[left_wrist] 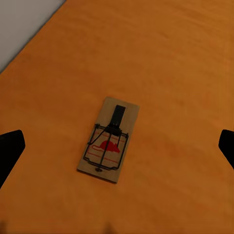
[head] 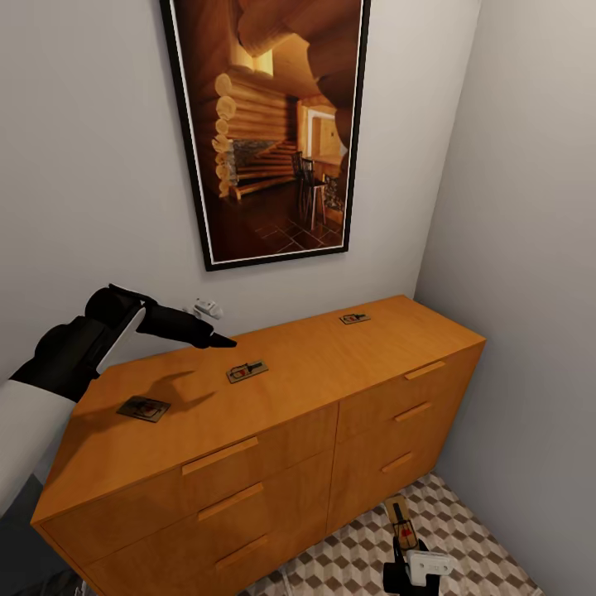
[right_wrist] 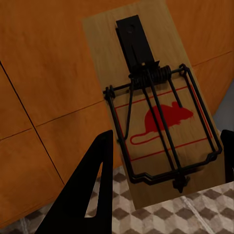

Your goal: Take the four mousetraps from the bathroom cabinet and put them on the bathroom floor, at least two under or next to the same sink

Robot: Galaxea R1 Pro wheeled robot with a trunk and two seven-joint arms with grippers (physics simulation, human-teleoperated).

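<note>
Three mousetraps lie on top of the orange-brown cabinet (head: 290, 430): one at the left (head: 142, 408), one in the middle (head: 247, 371), one at the far right (head: 354, 318). My left gripper (head: 222, 340) hovers open above the top, just behind the middle mousetrap (left_wrist: 108, 140), which lies flat between its spread fingertips (left_wrist: 9, 148). Low in front of the cabinet, my right gripper (head: 410, 571) is shut on a fourth mousetrap (head: 401, 523) (right_wrist: 156, 107), holding it above the cube-patterned bathroom floor (head: 348, 555). The sink is out of view.
A large framed picture (head: 269, 124) hangs on the wall behind the cabinet. A small white fitting (head: 209, 309) sits on my left gripper. The right wall (head: 530, 290) stands close to the cabinet's end, leaving a narrow strip of floor.
</note>
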